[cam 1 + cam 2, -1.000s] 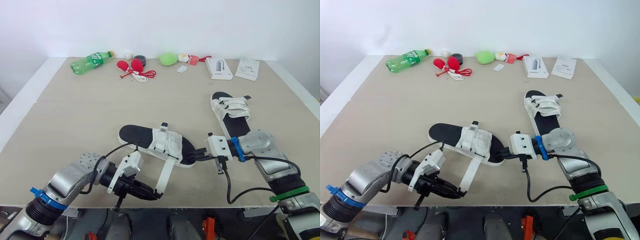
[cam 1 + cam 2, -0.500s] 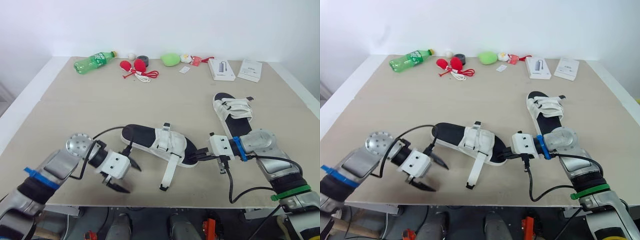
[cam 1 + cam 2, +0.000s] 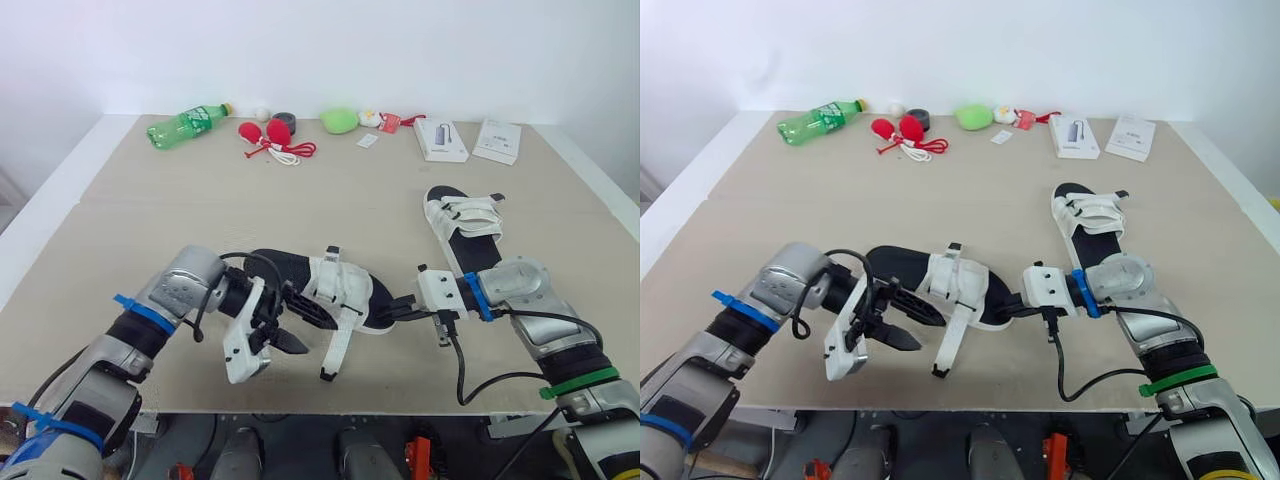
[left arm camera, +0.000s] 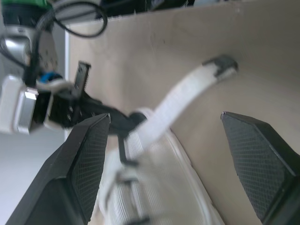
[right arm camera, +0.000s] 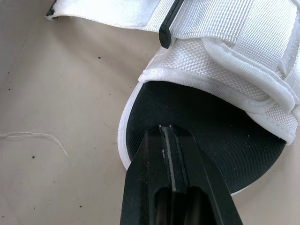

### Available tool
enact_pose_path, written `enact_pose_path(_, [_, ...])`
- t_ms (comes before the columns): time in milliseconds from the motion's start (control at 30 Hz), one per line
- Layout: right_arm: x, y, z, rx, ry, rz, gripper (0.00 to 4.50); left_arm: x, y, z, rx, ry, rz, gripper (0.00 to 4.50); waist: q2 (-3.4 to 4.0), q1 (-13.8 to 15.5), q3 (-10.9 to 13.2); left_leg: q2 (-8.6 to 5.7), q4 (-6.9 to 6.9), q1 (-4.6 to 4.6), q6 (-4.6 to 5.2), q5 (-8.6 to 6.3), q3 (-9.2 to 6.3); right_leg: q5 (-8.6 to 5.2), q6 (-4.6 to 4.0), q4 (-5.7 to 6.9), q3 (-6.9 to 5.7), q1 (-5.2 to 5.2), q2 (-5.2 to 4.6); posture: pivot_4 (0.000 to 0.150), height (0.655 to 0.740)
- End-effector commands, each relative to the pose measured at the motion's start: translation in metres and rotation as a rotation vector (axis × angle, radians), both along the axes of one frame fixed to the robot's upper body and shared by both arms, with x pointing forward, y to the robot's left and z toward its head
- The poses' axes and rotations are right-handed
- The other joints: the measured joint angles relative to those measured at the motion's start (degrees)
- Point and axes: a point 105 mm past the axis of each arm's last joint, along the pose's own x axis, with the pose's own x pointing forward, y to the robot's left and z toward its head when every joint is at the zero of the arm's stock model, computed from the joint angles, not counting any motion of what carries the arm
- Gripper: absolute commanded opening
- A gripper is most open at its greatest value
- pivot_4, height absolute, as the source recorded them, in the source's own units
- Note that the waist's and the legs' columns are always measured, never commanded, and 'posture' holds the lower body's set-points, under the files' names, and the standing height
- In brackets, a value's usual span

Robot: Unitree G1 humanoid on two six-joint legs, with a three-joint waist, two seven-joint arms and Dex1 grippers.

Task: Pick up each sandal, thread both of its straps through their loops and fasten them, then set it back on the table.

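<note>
Sandals number two: the near sandal lies at the front middle of the table, with one strap trailing loose toward the edge, and the far sandal lies behind it to the right. Each looks light, with a fairly stiff sole and limp webbing, so the dark strap tip seems the best hold. The left gripper, fingers apart, hovers beside that strap. The right gripper, fingers together, rests on the near sandal's toe.
</note>
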Motion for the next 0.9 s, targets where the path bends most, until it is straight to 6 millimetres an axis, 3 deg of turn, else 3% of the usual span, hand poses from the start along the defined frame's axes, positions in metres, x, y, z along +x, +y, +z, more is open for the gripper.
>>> enact_pose_path(33, [-0.004, -0.012, -0.025, -0.095, 0.08, -0.044, 0.0, 0.001, -0.009, 0.006, -0.028, -0.027, -0.024, 3.88, 0.0, 0.0, 0.0, 0.0, 0.0, 0.0, 0.01, 0.0, 0.0, 0.0, 0.01, 0.0, 0.01, 0.0, 0.01, 0.15, 0.74])
enact_pose_path(667, [-0.009, -0.015, -0.025, -0.093, 0.075, -0.066, 0.0, 0.003, -0.031, -0.026, 0.019, -0.01, -0.067, 3.88, 0.0, 0.0, 0.0, -0.02, -0.01, -0.01, 0.01, 0.01, -0.01, 0.0, 0.05, 0.0, 0.12, 0.02, 0.08, 0.15, 0.74])
enact_pose_path(767, [-0.009, -0.016, -0.025, -0.095, 0.074, -0.068, 0.0, 0.0, -0.033, -0.024, -0.006, -0.009, -0.087, 3.08, 0.0, 0.0, 0.0, -0.06, 0.0, -0.01, 0.01, 0.01, 0.0, 0.0, 0.07, 0.0, 0.16, 0.04, 0.07, 0.15, 0.74])
enact_pose_path(867, [-0.009, -0.016, -0.025, -0.097, 0.073, -0.069, 0.0, -0.001, -0.03, -0.025, -0.011, -0.008, -0.095, 1.86, 0.0, 0.0, 0.0, -0.06, -0.01, -0.01, 0.01, 0.01, -0.01, 0.0, 0.08, 0.0, 0.17, 0.03, 0.08, 0.15, 0.74])
enact_pose_path(900, [-0.009, -0.016, -0.025, -0.098, 0.073, -0.069, 0.0, -0.001, -0.028, -0.026, -0.006, -0.003, -0.09, 1.69, 0.0, 0.0, 0.0, -0.05, -0.01, -0.01, 0.01, 0.01, -0.01, 0.0, 0.08, 0.0, 0.17, 0.03, 0.08, 0.15, 0.74])
